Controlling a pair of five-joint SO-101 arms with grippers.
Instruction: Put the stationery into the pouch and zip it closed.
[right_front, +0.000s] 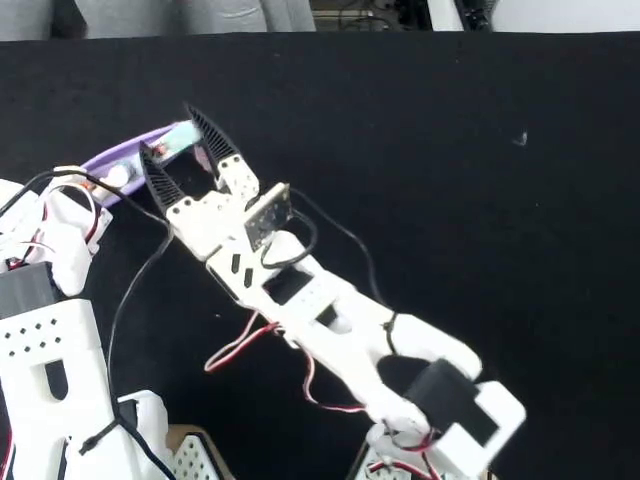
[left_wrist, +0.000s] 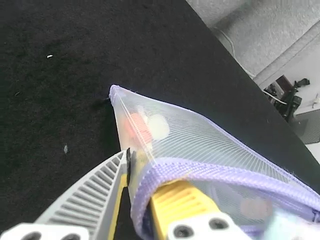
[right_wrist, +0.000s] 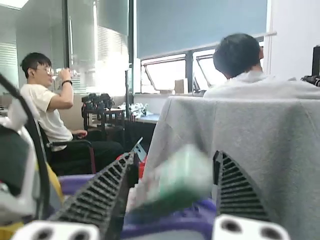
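While the left end effector (left_wrist: 142, 175) is clamped on the purple fabric rim of the translucent mesh pouch with purple trim (left_wrist: 200, 145), its grey finger sits on one side of that rim and its yellow finger on the other. The pouch is held up over the black counter (right_front: 450, 150) near the left edge, in the far half. Through the mesh, a reddish item (left_wrist: 137, 130) and a pale round item (left_wrist: 159, 126) show inside the pouch.

The right end effector (right_front: 167, 130) hangs over the pouch's rim with its black ribbed fingers (right_wrist: 107, 195) spread wide. A small pale green and white block (right_wrist: 172, 182) sits between them, above the purple rim. Whether either finger touches it cannot be told.
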